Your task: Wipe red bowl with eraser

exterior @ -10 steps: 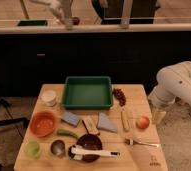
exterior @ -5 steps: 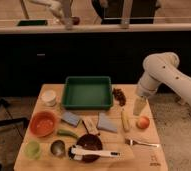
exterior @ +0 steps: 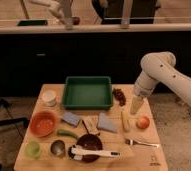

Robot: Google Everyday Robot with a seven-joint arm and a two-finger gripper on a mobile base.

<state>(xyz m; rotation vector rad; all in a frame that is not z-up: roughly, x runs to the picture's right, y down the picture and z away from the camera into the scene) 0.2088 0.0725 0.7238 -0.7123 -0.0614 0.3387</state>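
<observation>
Camera view. Red bowl point(exterior: 43, 123): upright near the desk's point(exterior: 139, 157) left edge. Eraser point(exterior: 91, 125): flat at desk centre, between blue-grey pad point(exterior: 70, 118) and grey wedge point(exterior: 107, 122), untouched. Gripper point(exterior: 136, 107): above right edge, jaws spread, empty, probably readied to fetch the eraser.

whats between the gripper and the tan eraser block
Camera view: the grey triangular piece lies between the gripper, hovering over the right side of the wooden table, and the small tan rectangular eraser.
</observation>
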